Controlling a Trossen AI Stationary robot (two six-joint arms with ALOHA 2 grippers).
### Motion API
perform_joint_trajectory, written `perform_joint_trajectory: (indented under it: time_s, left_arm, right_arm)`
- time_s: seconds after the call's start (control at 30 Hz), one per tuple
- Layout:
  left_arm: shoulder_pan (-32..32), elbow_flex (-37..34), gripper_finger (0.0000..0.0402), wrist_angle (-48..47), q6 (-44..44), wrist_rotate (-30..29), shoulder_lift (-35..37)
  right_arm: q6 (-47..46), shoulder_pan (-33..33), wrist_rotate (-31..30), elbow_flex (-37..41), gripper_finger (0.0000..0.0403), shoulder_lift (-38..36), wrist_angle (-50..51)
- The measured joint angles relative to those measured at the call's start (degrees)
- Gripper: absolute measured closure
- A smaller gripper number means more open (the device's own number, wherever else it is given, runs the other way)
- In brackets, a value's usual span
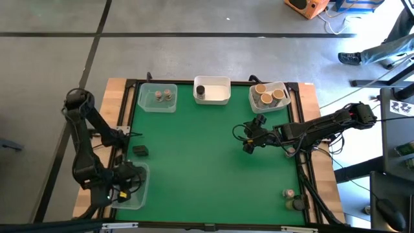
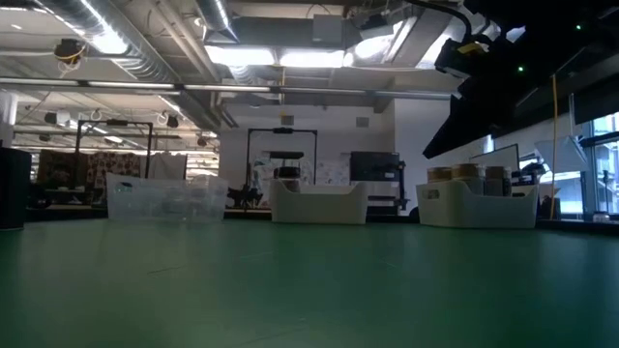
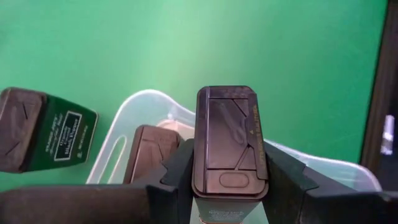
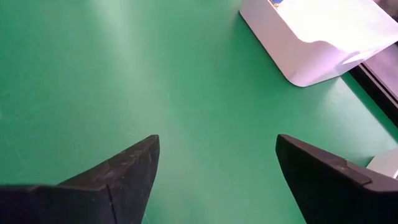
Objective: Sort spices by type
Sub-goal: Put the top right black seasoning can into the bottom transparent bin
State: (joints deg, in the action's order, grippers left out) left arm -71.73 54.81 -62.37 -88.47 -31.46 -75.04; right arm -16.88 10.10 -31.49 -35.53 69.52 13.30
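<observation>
My left gripper [image 3: 229,171] is at the table's near left corner, over a clear tub [image 3: 127,115], shut on a dark blocky spice container [image 3: 229,134]. A second dark blocky one [image 3: 146,152] lies inside that tub. A third with a green label [image 3: 43,130] lies on the mat [image 1: 140,151] beside the tub. My right gripper [image 4: 214,165] hangs open over bare mat right of centre [image 1: 248,144]. Along the far edge, a clear tub [image 1: 157,98] holds two grey-lidded jars, a white tub [image 1: 212,90] a dark cylinder, and another white tub [image 1: 268,96] tan-lidded jars. My left gripper pinches the dark blocky container between its two fingers [image 3: 177,171], one on each long side, just under the flip lid [image 3: 230,106]. The lid faces the wrist camera. The container sits over the clear tub's opening; its lower end is hidden, so I cannot tell whether it rests on anything.
Two more small jars [image 1: 292,198] stand at the table's near right corner. The black frame [image 1: 304,175] runs along the table's sides. The middle of the green mat [image 1: 194,168] is bare. A person's legs [image 1: 375,52] show on the floor beyond the far right corner.
</observation>
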Motion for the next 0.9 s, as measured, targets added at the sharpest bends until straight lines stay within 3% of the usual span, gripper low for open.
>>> perform_joint_trajectory:
  time_s: [0.47, 0.8, 0.9]
  left_arm:
    - [-0.8, 0.0, 0.0272, 0.2, -4.4, 0.1, -11.2]
    - [-0.7, 0.0, 0.0271, -0.4, -5.5, -0.4, -12.3]
    - [-0.6, 0.0, 0.0254, -0.5, -6.4, -0.1, -12.3]
  right_arm:
    - [0.0, 0.0, 0.0, 0.0, 0.0081, 0.0, 0.0]
    - [0.0, 0.0, 0.0, 0.0, 0.0081, 0.0, 0.0]
    - [0.0, 0.0, 0.0, 0.0, 0.0081, 0.0, 0.0]
